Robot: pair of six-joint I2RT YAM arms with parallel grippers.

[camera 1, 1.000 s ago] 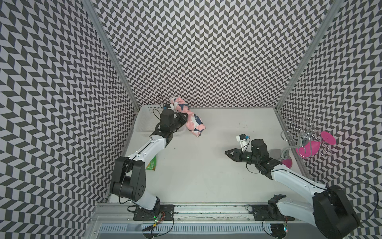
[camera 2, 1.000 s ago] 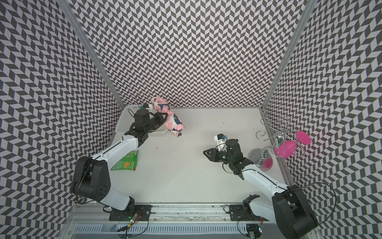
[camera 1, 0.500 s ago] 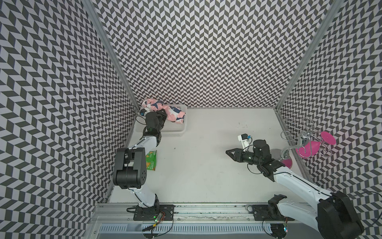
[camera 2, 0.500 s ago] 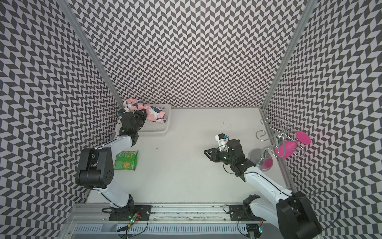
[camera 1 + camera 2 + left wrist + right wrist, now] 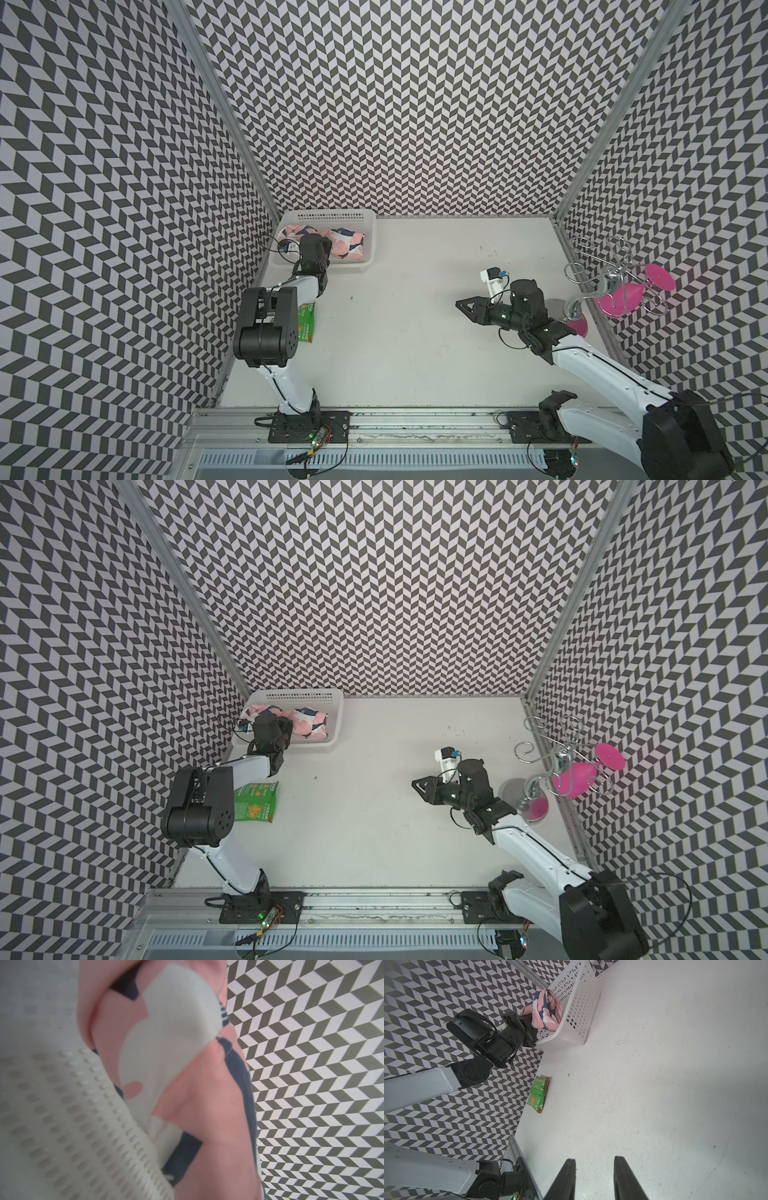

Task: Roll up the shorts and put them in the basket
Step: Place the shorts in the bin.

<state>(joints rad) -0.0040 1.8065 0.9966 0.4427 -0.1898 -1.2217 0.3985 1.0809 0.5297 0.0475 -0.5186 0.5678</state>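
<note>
Two end effectors, one garment, four other items on record.

1. Shorts [image 5: 349, 245] — pink fabric with a navy-and-white print, bunched into a loose bundle. They lie inside the white perforated basket [image 5: 371, 249], which stands in the far left corner of the tabletop [image 5: 415, 332]. In the right wrist view the shorts [image 5: 547, 1012] rise above the basket [image 5: 581, 1007] rim. In the left wrist view the shorts [image 5: 187, 1084] fill the middle of the frame, blurred, and lie against the basket [image 5: 72, 1126] wall.

2. My left end effector [image 5: 528, 1019] reaches over the near rim of the basket and is clamped on the middle of the shorts. In both top views my wrist covers that part of the bundle.

3. My right end effector [image 5: 594, 1159] has its fingers apart with nothing between them, and bare tabletop shows in the gap. In both top views it is over the right half of the tabletop, pointing left, well apart from the basket.

4. Green packet [image 5: 253, 802] lies flat on the tabletop beside the left wall, on the near side of the basket. My left arm partly covers it in a top view.

5. Wire rack [image 5: 602, 278] is chrome and stands at the right edge of the tabletop.

6. Pink goblet [image 5: 619, 299] hangs on the wire rack.
</note>
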